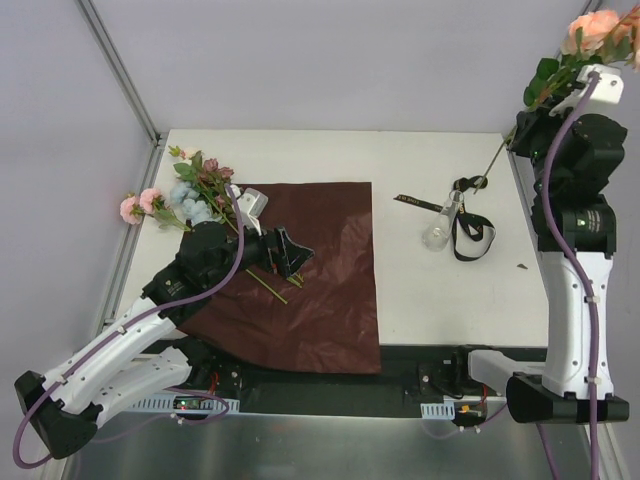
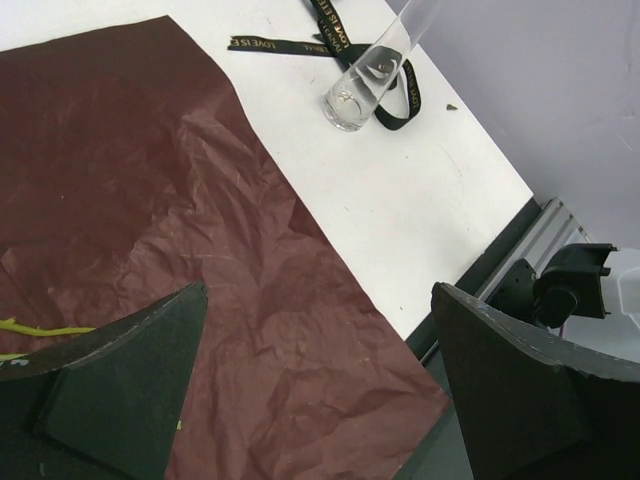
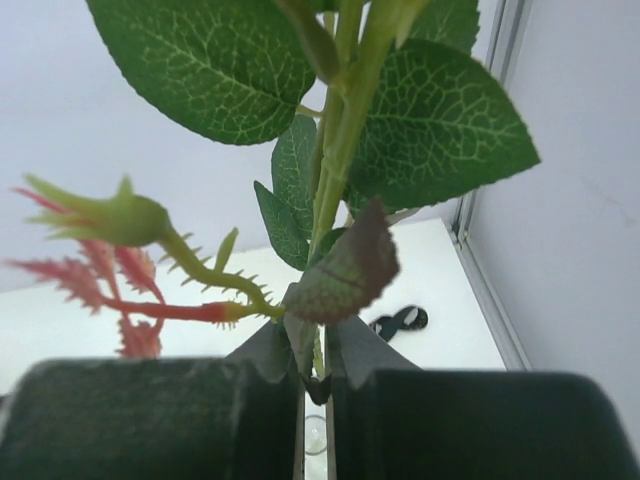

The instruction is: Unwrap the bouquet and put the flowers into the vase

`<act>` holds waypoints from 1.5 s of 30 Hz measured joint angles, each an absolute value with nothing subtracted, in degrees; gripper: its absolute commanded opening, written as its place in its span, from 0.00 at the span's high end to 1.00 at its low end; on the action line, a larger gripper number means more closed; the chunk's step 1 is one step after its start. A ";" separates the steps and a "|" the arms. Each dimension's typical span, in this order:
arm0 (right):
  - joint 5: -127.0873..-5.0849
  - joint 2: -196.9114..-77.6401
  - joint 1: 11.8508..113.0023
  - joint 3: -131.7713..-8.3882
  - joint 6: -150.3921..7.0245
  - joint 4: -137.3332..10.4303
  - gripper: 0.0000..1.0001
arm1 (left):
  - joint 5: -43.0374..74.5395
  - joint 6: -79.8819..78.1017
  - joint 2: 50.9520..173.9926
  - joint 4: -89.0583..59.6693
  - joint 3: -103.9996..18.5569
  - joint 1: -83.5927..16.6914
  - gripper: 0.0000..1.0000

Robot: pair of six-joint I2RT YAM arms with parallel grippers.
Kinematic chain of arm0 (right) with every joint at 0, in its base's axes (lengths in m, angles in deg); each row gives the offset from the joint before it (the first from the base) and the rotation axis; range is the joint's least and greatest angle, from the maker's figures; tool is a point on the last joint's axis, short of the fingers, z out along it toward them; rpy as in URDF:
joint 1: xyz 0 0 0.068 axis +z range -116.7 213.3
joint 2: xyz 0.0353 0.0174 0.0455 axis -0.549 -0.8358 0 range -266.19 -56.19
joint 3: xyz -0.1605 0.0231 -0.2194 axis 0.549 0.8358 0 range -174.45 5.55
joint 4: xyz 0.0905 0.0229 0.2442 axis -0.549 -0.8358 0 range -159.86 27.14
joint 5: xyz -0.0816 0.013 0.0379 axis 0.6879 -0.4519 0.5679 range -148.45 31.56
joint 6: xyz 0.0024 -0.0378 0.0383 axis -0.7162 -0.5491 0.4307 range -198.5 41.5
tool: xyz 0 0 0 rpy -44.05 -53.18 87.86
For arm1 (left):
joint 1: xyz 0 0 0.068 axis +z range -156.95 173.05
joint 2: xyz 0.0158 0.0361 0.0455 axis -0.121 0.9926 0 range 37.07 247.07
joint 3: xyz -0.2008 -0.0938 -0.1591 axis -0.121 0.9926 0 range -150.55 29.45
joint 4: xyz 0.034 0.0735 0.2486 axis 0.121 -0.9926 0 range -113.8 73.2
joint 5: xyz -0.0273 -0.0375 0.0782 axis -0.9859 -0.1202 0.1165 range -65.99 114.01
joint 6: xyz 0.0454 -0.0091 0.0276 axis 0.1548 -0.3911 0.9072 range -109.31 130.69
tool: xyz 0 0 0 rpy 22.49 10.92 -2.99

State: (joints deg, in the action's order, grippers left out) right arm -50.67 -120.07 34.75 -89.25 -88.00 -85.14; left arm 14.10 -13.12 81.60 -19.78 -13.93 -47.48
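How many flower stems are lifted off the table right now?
1: a peach-bloomed stem clamped in the right end effector, far right. The other flowers lie bunched at the table's left edge; some may be hidden.

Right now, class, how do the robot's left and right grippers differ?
The left gripper is wide open and empty; the right gripper is shut on a flower stem. The left hangs well above the dark red paper; the right is raised high. Both have black fingers.

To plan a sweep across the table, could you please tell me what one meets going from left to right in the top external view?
From the left: loose flowers → dark red paper → vase → peach rose, held aloft at far right.
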 measured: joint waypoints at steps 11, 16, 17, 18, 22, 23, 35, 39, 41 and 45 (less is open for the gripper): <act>-56.38 -121.56 33.84 -82.76 -86.51 -80.68 0.99 | 14.32 -14.46 80.79 -20.68 -13.88 -47.46 0.07; -56.77 -121.56 33.81 -82.21 -86.51 -79.24 0.99 | 14.30 -15.03 81.32 -20.72 -13.88 -47.46 0.07; -56.86 -121.56 33.81 -82.15 -86.51 -79.06 0.99 | 14.32 -15.13 81.45 -20.77 -13.88 -47.46 0.07; -57.01 -121.56 33.81 -81.93 -86.51 -78.69 0.99 | 14.32 -15.27 81.58 -20.79 -13.88 -47.46 0.07; -57.25 -121.58 33.81 -80.46 -86.51 -77.62 0.99 | 14.32 -15.42 82.04 -20.81 -13.88 -47.46 0.07; -57.30 -121.69 33.81 -80.07 -86.51 -77.60 0.99 | 14.32 -15.44 82.08 -20.85 -13.88 -47.46 0.07; -59.48 -122.28 33.79 -71.15 -86.44 -74.32 0.99 | 15.52 -15.46 82.10 -22.03 -13.88 -47.40 0.07; -60.55 -122.87 33.79 -67.50 -86.40 -73.25 0.99 | 15.67 -15.46 82.04 -22.71 -13.88 -47.40 0.07; -61.06 -123.44 33.79 -66.13 -86.20 -72.51 0.98 | 15.78 -15.48 82.01 -23.24 -13.88 -47.40 0.07; -62.37 -124.97 33.79 -64.03 -85.77 -71.24 0.95 | 15.89 -15.48 82.01 -23.50 -13.88 -47.40 0.07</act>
